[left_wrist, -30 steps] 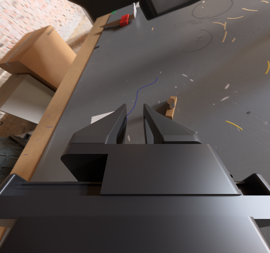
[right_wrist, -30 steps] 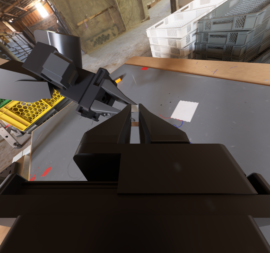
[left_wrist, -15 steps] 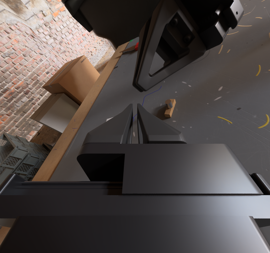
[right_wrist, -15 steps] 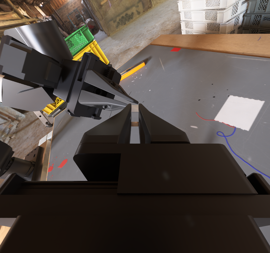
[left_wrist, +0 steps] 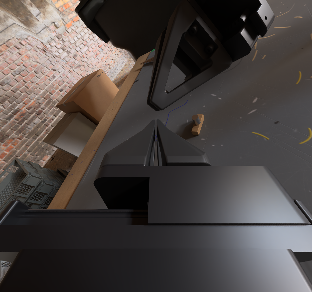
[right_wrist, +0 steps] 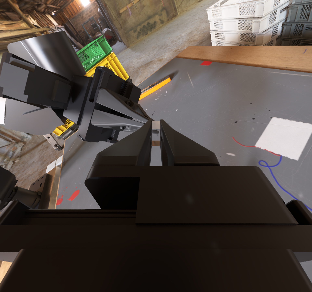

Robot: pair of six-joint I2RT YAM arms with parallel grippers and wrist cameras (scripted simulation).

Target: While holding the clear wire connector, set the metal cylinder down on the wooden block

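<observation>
The metal cylinder (left_wrist: pixel 195 120) stands on one end of the small wooden block (left_wrist: pixel 197 128), which lies on the grey table to the right of my left gripper and farther ahead. My left gripper (left_wrist: pixel 155 120) is shut and empty, raised above the table. My right gripper (right_wrist: pixel 155 122) is shut on the clear wire connector (right_wrist: pixel 155 126), a small pale piece held between its tips. The two grippers meet tip to tip. The left gripper shows at the left of the right wrist view (right_wrist: pixel 145 119). A right gripper finger (left_wrist: pixel 159 74) hangs over the left wrist view.
A wooden strip (left_wrist: pixel 101 140) edges the table. Beyond it are a cardboard box (left_wrist: pixel 89 96) and grey crates (left_wrist: pixel 25 187). On the table lie a white paper patch (right_wrist: pixel 285 138) and an orange-yellow tool (right_wrist: pixel 155 86). White crates (right_wrist: pixel 249 13) and green and yellow crates (right_wrist: pixel 96 54) stand behind.
My left gripper has gone from open to shut with nothing in it. The two grippers have come closer together. The cylinder has stayed on the block.
</observation>
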